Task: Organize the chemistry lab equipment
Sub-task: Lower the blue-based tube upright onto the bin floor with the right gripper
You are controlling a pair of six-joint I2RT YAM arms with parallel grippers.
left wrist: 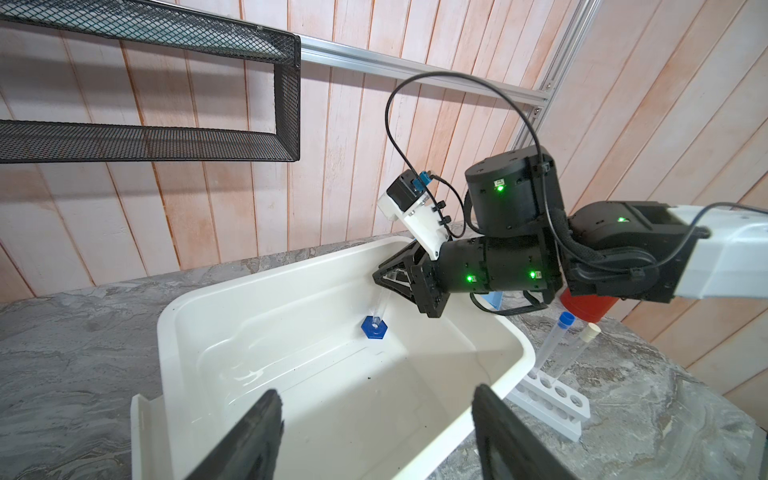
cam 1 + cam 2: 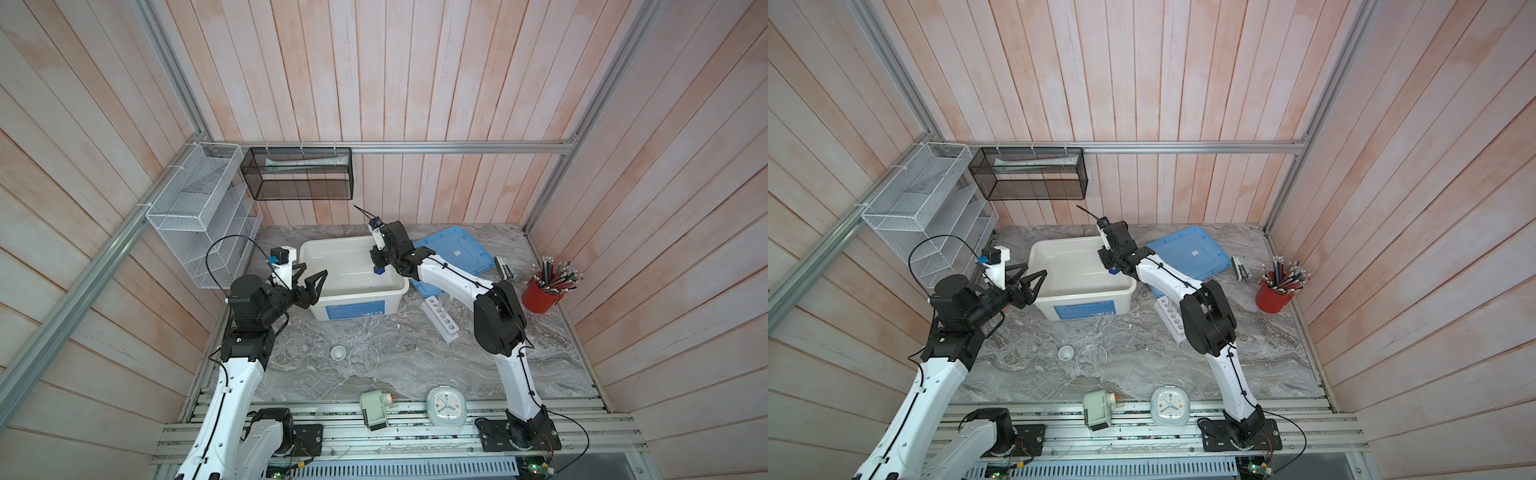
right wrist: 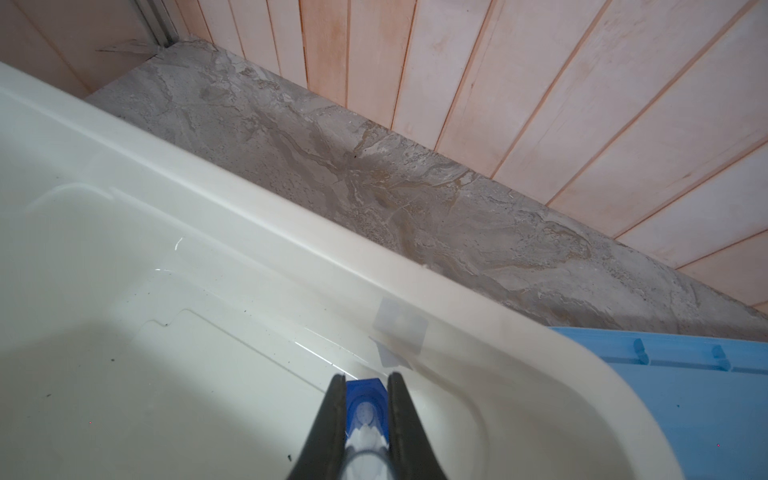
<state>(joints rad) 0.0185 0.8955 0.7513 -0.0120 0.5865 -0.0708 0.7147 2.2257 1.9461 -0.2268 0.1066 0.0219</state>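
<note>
Right gripper point(image 3: 366, 379) clamps the blue-based cylinder point(image 3: 365, 411) inside the white bin point(image 3: 249, 216), while the rack point(image 1: 557, 399) holds two capped tubes point(image 1: 552, 345)

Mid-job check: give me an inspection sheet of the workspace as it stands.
Surface: grey marbled tabletop, no spill seen.
Job's things: blue-based cylinder held tilted inside the white bin; rack with two capped tubes beside the bin; clear dish and small cup in front of the bin; blue lid behind the right arm.
Clutter: red cup of pencils, stapler, clock, pale boxy gadget.
Grippers: left gripper open, empty, at the bin's left rim; right gripper shut on the cylinder.
Cables: black cable loops above the left wrist; no snag seen.
Surroundings: plank walls, white wire organiser, black mesh shelf.
</note>
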